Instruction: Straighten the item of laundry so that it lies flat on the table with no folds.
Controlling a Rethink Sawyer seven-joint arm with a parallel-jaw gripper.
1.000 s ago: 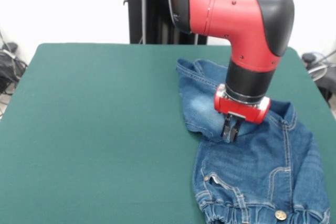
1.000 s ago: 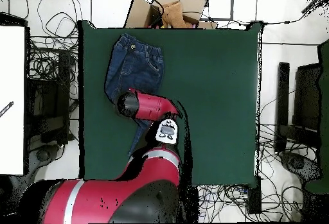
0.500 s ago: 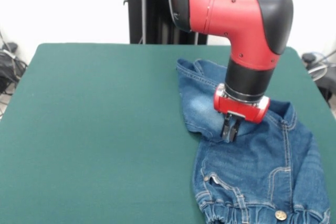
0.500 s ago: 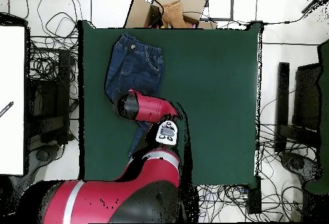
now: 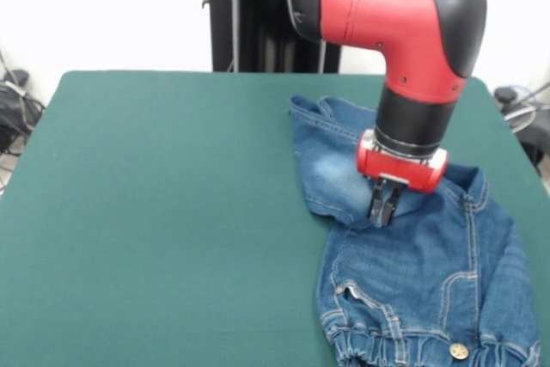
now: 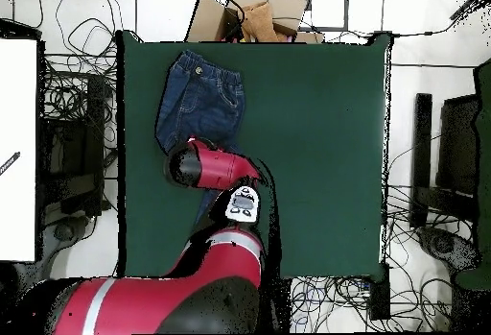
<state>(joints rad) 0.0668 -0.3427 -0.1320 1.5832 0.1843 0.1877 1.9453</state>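
The item of laundry point(image 5: 430, 272), a small pair of blue jeans, lies on the right part of the green table point(image 5: 172, 195). Its gathered waistband and brass button point(image 5: 458, 351) sit at the picture's bottom edge. One leg point(image 5: 331, 161) is bent over sideways towards the middle, with a crease where it meets the seat. My gripper point(image 5: 381, 215) points down onto that crease, shut on a pinch of denim. In the overhead view the jeans point(image 6: 201, 96) show near the table's point(image 6: 316, 139) top left corner, and the red wrist point(image 6: 206, 165) hides the gripper.
The jeans lie close to the table's right edge point(image 5: 516, 139) in the front view. Cardboard boxes point(image 6: 251, 14) stand beyond the table's top edge in the overhead view. Cables point(image 6: 72, 101) and a white panel point(image 6: 17, 149) flank the left side.
My gripper has shifted a little to the right and slightly up. The pinched fold and the cloth around it have moved with it.
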